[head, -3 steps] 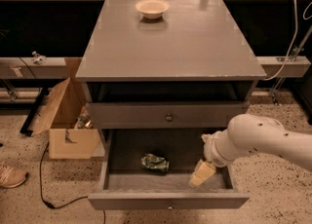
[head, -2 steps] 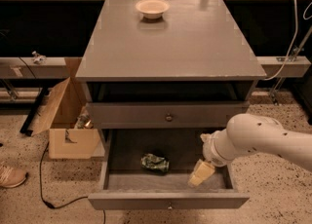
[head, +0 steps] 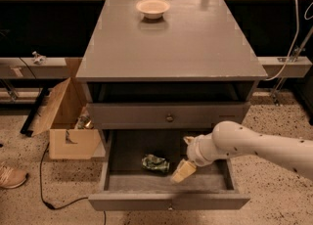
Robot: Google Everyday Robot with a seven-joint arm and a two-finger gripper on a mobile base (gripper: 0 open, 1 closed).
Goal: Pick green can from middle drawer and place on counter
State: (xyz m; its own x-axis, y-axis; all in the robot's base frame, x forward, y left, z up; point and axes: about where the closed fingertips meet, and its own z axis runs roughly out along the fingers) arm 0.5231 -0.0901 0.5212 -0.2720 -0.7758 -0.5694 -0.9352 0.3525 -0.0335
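Note:
The green can [head: 155, 163] lies on its side on the floor of the open middle drawer [head: 168, 201], left of centre. My gripper [head: 181, 160] is inside the drawer, just right of the can and not touching it. Its pale fingers [head: 184, 170] are spread and empty, and they point down and left toward the can. The white arm [head: 254, 146] reaches in from the right. The grey counter [head: 195, 43] above is flat and carries a pale round bowl [head: 153, 8] near its back edge.
A closed drawer with a round knob [head: 169, 118] sits just above the open one. An open cardboard box [head: 66, 121] stands on the floor to the left of the cabinet, with a black cable [head: 46, 194] and a shoe [head: 11, 176] nearby.
My gripper has moved a little to the left inside the drawer, closer to the green can. The can has not moved.

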